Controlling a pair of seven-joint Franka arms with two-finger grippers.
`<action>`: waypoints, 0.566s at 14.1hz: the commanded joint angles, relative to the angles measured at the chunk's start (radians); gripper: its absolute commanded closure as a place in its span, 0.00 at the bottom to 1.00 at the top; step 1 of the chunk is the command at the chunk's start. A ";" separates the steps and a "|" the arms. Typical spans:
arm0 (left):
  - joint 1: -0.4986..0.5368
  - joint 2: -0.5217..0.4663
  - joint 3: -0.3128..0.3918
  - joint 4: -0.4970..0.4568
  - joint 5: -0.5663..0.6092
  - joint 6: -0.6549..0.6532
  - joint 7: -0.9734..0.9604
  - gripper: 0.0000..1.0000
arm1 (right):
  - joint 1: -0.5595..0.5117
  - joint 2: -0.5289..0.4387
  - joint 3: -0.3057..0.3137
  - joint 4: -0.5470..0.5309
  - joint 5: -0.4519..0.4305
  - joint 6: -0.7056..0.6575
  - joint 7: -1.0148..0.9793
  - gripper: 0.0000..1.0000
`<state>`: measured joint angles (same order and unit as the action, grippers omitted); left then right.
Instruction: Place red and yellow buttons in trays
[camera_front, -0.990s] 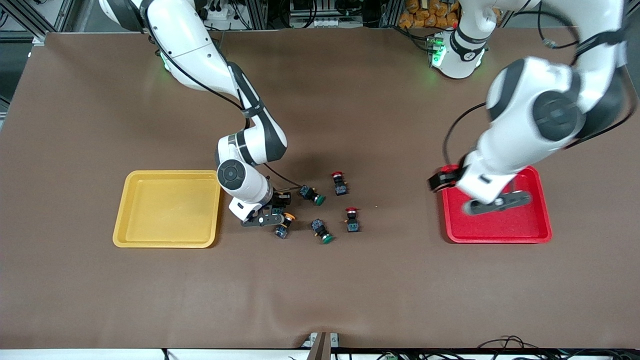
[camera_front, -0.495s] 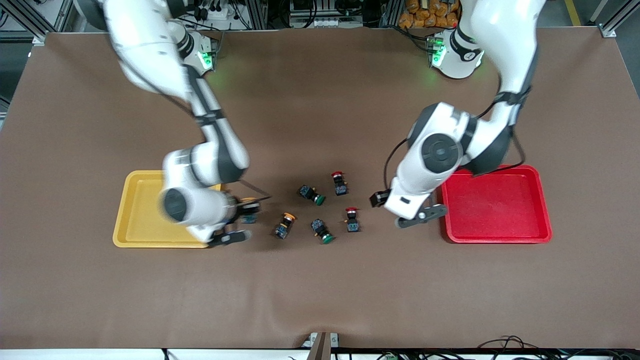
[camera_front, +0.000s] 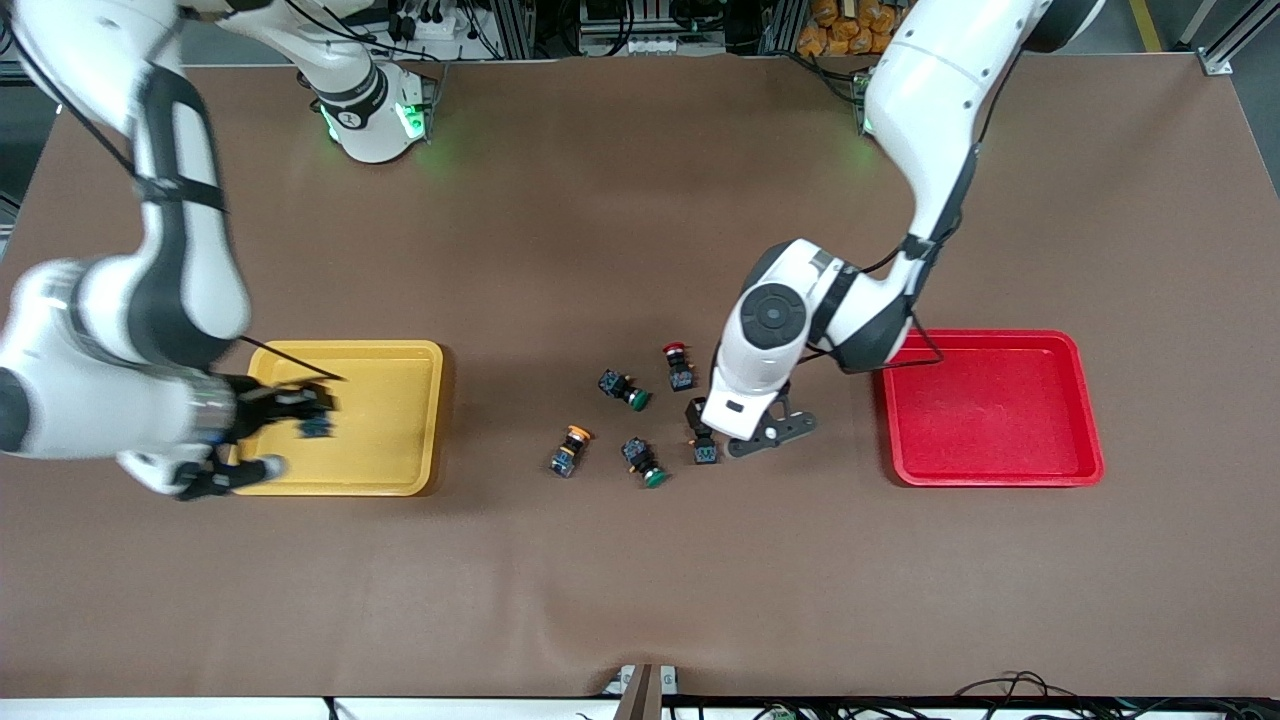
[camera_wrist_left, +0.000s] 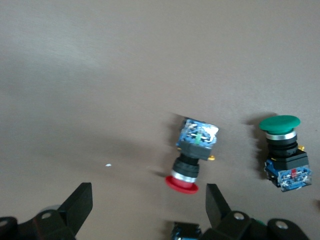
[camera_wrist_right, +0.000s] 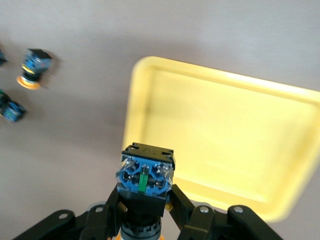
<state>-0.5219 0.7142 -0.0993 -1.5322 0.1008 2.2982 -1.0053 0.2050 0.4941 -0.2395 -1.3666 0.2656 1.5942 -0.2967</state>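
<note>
Brown matting covers the table (camera_front: 640, 560) across the whole front view. At mid-left of that view, the right gripper (camera_front: 262, 432) hangs over the yellow tray (camera_front: 395, 470), its fingers clamped on a held button (camera_wrist_right: 145, 175) whose blue base faces the wrist camera. Just right of centre, the left gripper (camera_front: 728, 432) is low over the button cluster with fingers (camera_wrist_left: 216, 202) spread wide, a red button (camera_wrist_left: 192, 150) lying on its side between them. Nearby lie a second red button (camera_front: 679, 366), a yellow button (camera_front: 568, 451) and two green buttons (camera_front: 625, 389) (camera_front: 644, 461). At mid-right sits the red tray (camera_front: 1090, 400).
</note>
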 joint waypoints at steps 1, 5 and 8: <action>-0.027 0.054 0.015 0.024 0.030 0.050 -0.024 0.00 | -0.070 -0.086 0.014 -0.014 -0.065 -0.069 -0.086 1.00; -0.039 0.111 0.016 0.024 0.034 0.157 -0.023 0.00 | -0.168 -0.077 0.014 -0.104 -0.068 0.031 -0.234 1.00; -0.043 0.132 0.015 0.029 0.108 0.191 -0.022 0.00 | -0.187 -0.066 0.014 -0.322 -0.075 0.316 -0.285 1.00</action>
<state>-0.5521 0.8285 -0.0947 -1.5286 0.1539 2.4747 -1.0056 0.0272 0.4346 -0.2437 -1.5375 0.2144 1.7604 -0.5565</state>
